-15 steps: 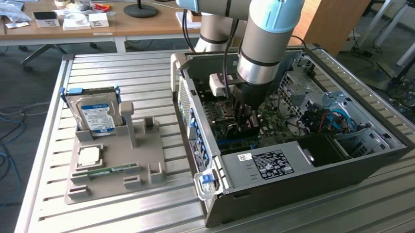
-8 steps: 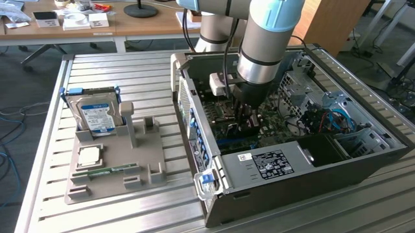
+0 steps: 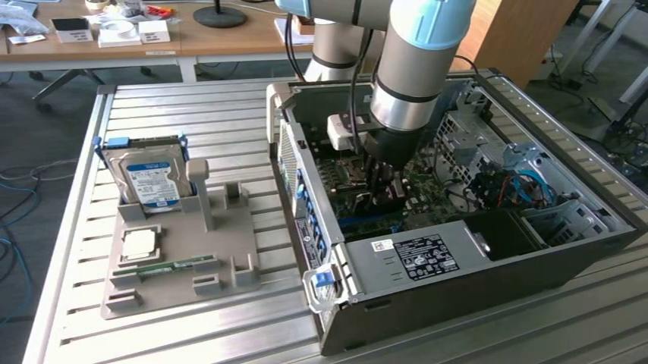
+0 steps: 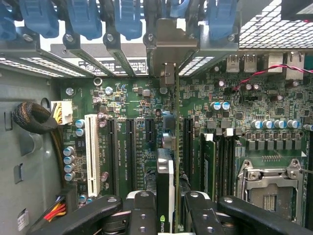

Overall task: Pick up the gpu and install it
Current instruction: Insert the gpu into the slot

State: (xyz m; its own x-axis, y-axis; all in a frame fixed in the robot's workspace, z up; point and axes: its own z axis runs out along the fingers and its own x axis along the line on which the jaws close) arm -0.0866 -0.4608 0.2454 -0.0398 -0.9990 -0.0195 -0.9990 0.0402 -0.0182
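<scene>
I have the card [image 4: 165, 188] pinched edge-on in my tool [image 4: 165, 215], held just above the board [image 4: 137, 122] inside the case [image 3: 456, 262]. If it tilts off the slot beneath, it could jam or scrape neighbouring parts. Case walls and slot clips crowd close ahead of my tool; little room sideways.

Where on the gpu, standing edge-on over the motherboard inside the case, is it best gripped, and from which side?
Grip the gpu by its upper long edge, coming straight down from above the open case. It stands on edge over the slots, so its two flat faces suit opposing fingers. The tool is shut on it this way.
</scene>
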